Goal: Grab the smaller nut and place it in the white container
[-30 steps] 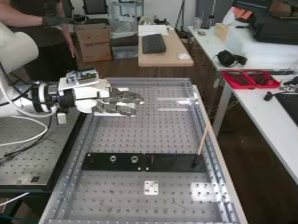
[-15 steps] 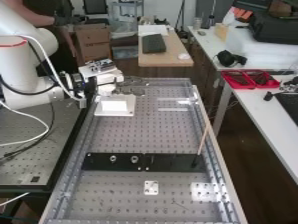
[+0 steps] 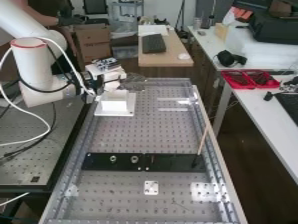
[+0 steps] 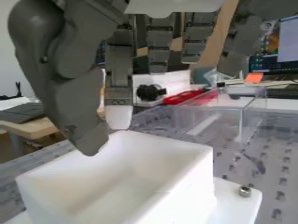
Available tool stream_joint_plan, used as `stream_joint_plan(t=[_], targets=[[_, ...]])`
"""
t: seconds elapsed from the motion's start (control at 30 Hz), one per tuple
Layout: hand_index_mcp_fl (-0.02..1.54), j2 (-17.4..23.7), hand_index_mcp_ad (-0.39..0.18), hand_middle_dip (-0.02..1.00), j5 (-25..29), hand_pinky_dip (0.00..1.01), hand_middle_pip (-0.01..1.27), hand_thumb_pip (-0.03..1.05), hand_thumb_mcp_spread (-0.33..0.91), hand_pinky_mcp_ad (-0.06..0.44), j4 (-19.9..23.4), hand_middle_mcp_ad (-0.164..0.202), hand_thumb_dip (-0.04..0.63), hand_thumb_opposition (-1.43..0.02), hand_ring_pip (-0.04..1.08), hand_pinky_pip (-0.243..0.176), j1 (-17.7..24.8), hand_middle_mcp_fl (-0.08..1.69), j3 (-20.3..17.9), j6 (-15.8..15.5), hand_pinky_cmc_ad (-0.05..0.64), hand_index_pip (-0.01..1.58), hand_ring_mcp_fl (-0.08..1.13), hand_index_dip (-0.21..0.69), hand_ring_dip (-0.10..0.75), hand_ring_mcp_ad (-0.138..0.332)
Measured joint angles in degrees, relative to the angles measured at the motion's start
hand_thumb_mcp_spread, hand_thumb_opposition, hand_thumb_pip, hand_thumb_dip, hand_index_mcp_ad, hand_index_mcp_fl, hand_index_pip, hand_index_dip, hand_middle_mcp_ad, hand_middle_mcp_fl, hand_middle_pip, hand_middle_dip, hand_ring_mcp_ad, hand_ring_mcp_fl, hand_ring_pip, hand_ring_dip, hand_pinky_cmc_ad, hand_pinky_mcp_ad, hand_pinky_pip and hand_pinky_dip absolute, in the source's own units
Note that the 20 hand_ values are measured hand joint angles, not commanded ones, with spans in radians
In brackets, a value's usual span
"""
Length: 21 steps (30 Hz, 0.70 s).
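Note:
At the bench's far left part, the hand (image 3: 133, 82) is just beyond the white container (image 3: 114, 101). In the wrist view, the hand (image 4: 118, 70) has its fingers and thumb fairly straight, with nothing seen between them. Its thumb tip and one pale fingertip hang by the rim of the white container (image 4: 133, 175), whose visible inside is bare. The container is an open box on a white base plate. On the black bar stand the larger nut (image 3: 113, 158) and the bearing (image 3: 134, 159), side by side.
A clear plastic box (image 4: 229, 112) stands beyond the container. A screw head (image 4: 245, 191) sticks up from the base plate. A thin wooden stick (image 3: 203, 140) leans up from the bar's right part. A small white plate (image 3: 151, 188) lies nearer than the bar.
The hand has moved from over the white container to beyond it, uncovering the box. The arm's links have swung along with it. The parts on the bar have stayed put.

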Motion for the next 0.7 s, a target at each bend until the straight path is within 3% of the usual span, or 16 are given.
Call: stream_joint_plan(t=[0.23, 0.3, 0.47, 0.57, 0.7], targets=[[0.24, -0.7, -0.152, 0.23, 1.2, 0.18, 0.13, 0.66, 0.42, 0.284, -2.7, 0.059, 0.222, -0.92, 0.1, 0.003, 0.7, 0.09, 1.3, -0.8, 0.332, 1.54, 0.0, 0.239, 0.115, 0.126], [0.11, -0.9, -0.166, 0.23, 1.9, 0.18, 0.13, 0.72, 0.43, 0.284, -3.9, 0.059, 0.22, -0.9, 0.1, 0.0, 0.7, 0.08, 1.8, -1.2, 0.328, 1.46, 0.0, 0.236, 0.113, 0.127], [0.0, -0.3, -0.164, 0.23, 4.1, 0.18, 0.13, 0.75, 0.36, 0.284, -5.4, 0.059, 0.22, -0.85, 0.09, -0.017, 0.5, 0.0, 2.5, -0.9, 0.33, 1.24, 0.0, 0.173, 0.115, 0.129], [0.0, 1.0, -0.164, 0.23, 5.9, 0.19, 0.12, 0.8, 0.33, 0.284, -5.8, 0.059, 0.22, -0.82, 0.08, -0.028, 0.1, -0.02, 2.8, 0.0, 0.333, 1.12, 0.0, 0.154, 0.113, 0.129], [0.0, 3.2, -0.169, 0.23, 8.9, 0.22, 0.12, 0.8, 0.3, 0.284, -6.6, 0.052, 0.22, -0.81, 0.09, -0.059, -0.7, -0.02, 3.5, 0.7, 0.333, 1.08, 0.0, 0.129, 0.115, 0.126]])
